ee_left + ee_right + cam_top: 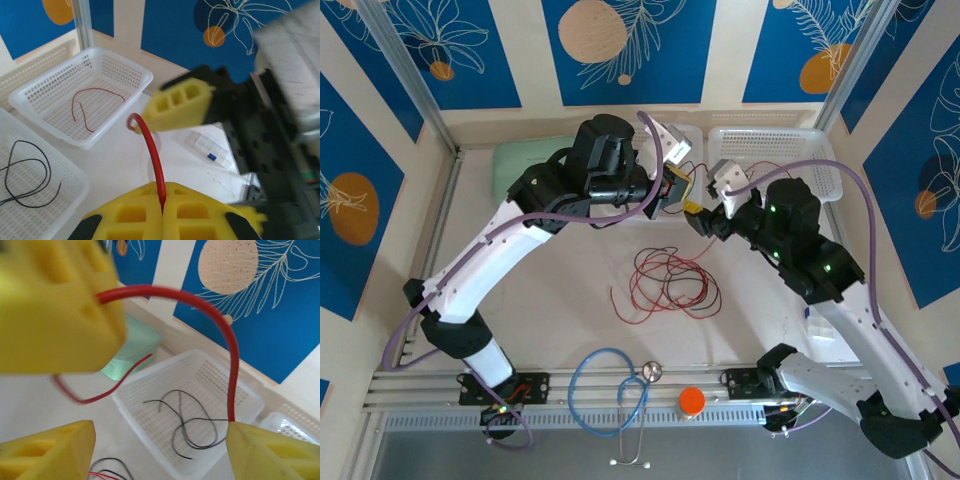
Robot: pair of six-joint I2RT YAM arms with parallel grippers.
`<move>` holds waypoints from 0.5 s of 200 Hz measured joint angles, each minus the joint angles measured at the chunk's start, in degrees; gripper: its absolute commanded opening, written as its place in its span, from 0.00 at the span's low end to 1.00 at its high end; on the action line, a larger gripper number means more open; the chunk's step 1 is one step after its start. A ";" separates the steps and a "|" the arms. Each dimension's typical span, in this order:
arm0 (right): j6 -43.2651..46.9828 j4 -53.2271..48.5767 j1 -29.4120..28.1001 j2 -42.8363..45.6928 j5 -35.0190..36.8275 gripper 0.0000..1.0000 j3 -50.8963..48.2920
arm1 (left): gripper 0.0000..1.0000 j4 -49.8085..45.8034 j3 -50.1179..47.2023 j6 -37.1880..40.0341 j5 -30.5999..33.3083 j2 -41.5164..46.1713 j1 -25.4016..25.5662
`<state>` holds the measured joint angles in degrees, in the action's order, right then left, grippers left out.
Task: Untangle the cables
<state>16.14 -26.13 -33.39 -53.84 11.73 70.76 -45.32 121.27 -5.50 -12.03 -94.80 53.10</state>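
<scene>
A loose tangle of thin red and black cables (666, 281) lies on the table's middle. My left gripper (677, 190) hangs above and behind it, its yellow pads (162, 196) shut on one red cable (152, 150). That cable arches from the left pads over to my right gripper's finger (270, 452) and touches its tip. The right gripper (161, 434) is open wide, right next to the left one (706, 217). A loose end of the red cable (100, 390) dangles below the left pads.
Two white baskets stand at the back: one (120, 67) holds a red cable (82, 107), the other (250, 395) black cable (190, 422). A green pad (525, 160) lies back left. A blue stethoscope (610, 390) and an orange cap (692, 400) sit near the front edge.
</scene>
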 measured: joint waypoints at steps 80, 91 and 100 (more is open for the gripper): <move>7.41 1.03 2.27 -3.45 2.03 0.58 4.68 | 0.00 -2.43 0.13 0.00 -1.95 -0.02 0.00; 7.52 1.22 2.80 -3.48 1.95 0.49 4.76 | 0.00 -2.82 0.13 0.02 -2.12 0.00 0.02; 7.58 1.27 3.26 -3.65 1.81 0.36 5.01 | 0.00 -3.19 0.13 0.00 -2.27 0.00 0.02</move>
<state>23.73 -24.86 -30.13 -57.49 13.54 75.77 -48.51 121.40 -5.50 -14.31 -94.80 53.12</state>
